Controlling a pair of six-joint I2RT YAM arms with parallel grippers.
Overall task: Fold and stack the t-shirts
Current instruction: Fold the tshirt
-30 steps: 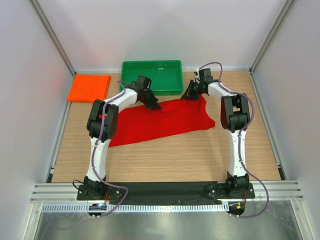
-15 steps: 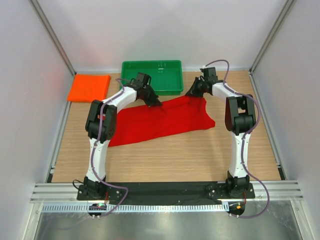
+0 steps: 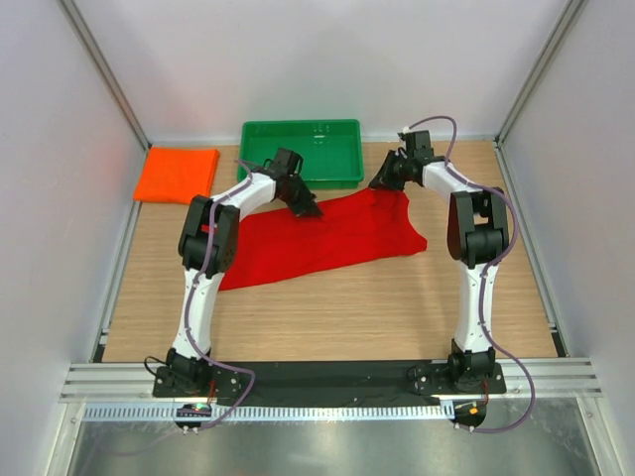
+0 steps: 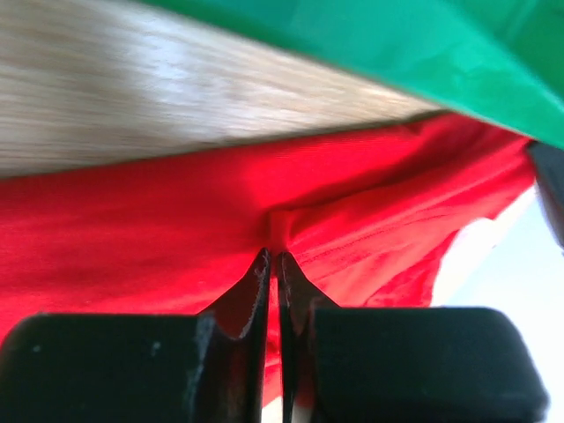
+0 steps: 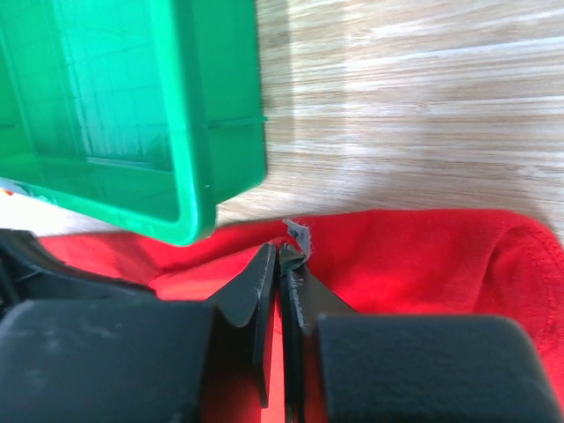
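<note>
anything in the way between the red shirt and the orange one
My left arm. It lies across the gap between the red t-shirt and the folded orange t-shirt; the green tray sits at the far edge, off that line.

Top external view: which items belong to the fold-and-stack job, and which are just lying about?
Job:
- bright red cloth t-shirt, spread out mid-table
- bright orange cloth t-shirt, folded, far left
- left gripper and right gripper, the right one at the red shirt's far edge, the left one on the cloth in from that edge

Lying about:
- green plastic tray, at the far edge
- wooden table
</note>
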